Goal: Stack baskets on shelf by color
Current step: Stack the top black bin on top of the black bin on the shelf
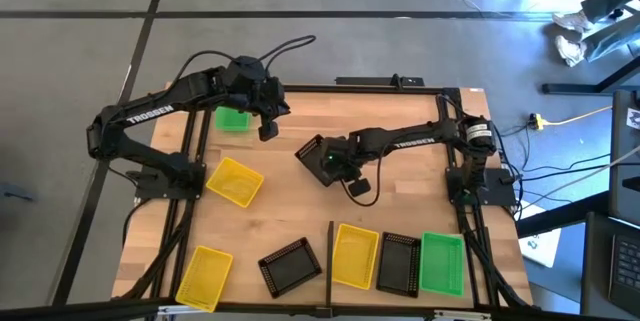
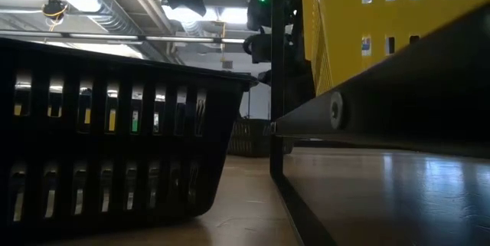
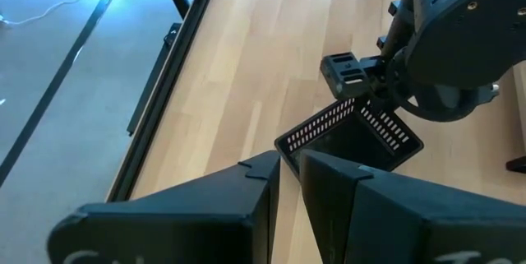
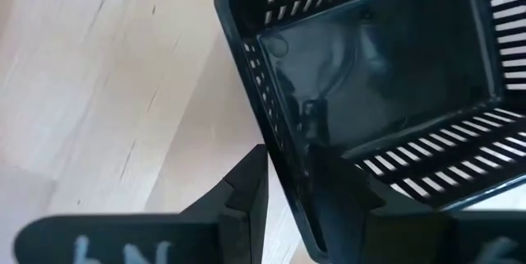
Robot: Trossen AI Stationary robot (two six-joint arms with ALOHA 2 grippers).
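Note:
My right gripper (image 1: 327, 157) is part open around a wall of a black basket (image 1: 312, 153) near the table's middle; the basket also shows in the left wrist view (image 3: 349, 136). My left gripper (image 1: 268, 129) is part open and empty, above the table beside a green basket (image 1: 232, 118) at the far left. A yellow (image 1: 353, 256), a black (image 1: 398, 262) and a green basket (image 1: 442, 262) lie side by side on the pale shelf (image 1: 400, 299) at the near right, with its black bar (image 1: 330, 261) on the left. Two yellow baskets (image 1: 235, 181) (image 1: 205, 276) and another black one (image 1: 290, 266) lie on the tabletop. My right gripper straddles one lattice side wall (image 4: 275, 145) of the black basket, one finger (image 4: 345, 206) inside the basket and the other finger (image 4: 242, 194) outside. The fingers come from the table's right side, slanting down. The basket sits flat on the table, its open side up.
Black frame rails run along the table's left, far and right edges. In the low view the near black basket (image 2: 115, 139) fills the left and the shelf's edge (image 2: 383, 100) with the yellow basket (image 2: 383, 16) the right. Bare planks lie between the arms.

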